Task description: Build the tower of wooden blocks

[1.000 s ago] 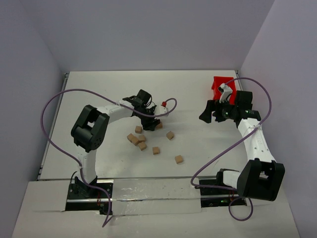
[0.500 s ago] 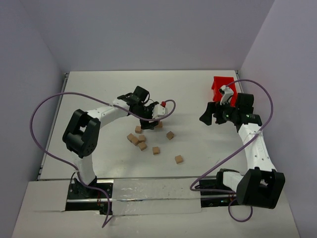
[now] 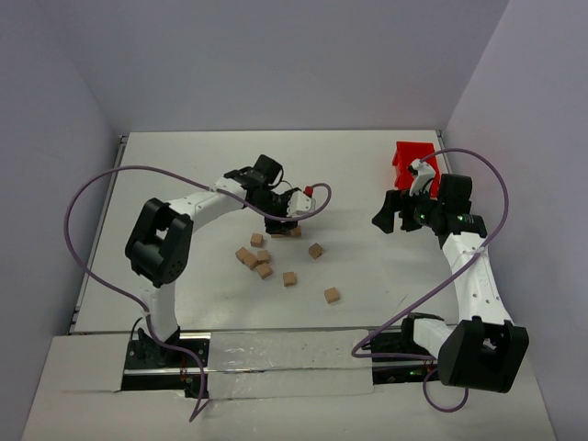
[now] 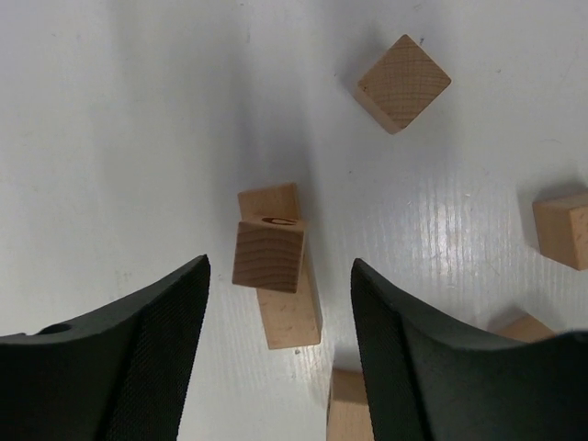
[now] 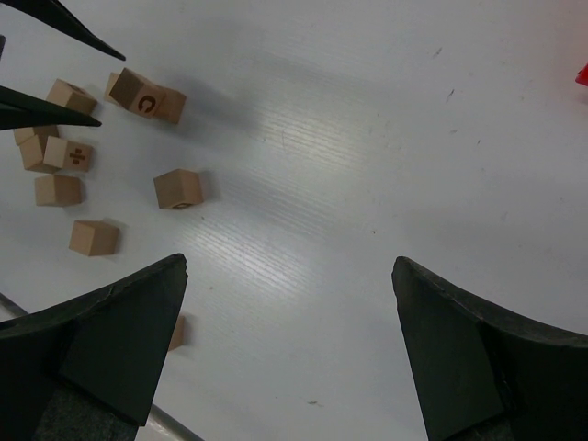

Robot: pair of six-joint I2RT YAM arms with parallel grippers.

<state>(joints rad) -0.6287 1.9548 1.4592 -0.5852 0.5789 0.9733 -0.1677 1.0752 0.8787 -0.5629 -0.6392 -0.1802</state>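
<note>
A small tower (image 4: 274,276) stands between the open fingers of my left gripper (image 4: 278,285): one tan cube (image 4: 268,255) rests on two cubes laid in a row, and neither finger touches it. In the top view the left gripper (image 3: 281,219) hovers over it at the back of the block pile. Several loose wood blocks (image 3: 264,257) lie in front, with single ones to the right (image 3: 315,250) and nearer the front edge (image 3: 332,295). My right gripper (image 3: 395,211) is open and empty over bare table (image 5: 289,266). It sees the tower (image 5: 147,96) at its upper left.
A red bin (image 3: 410,158) stands at the back right, just behind the right arm. Purple cables loop from both arms over the table. The walls close in the back and sides.
The left gripper stays over the small tower while its elbow has swung back and forth. The right gripper has stayed in place. The loose blocks have not moved.
</note>
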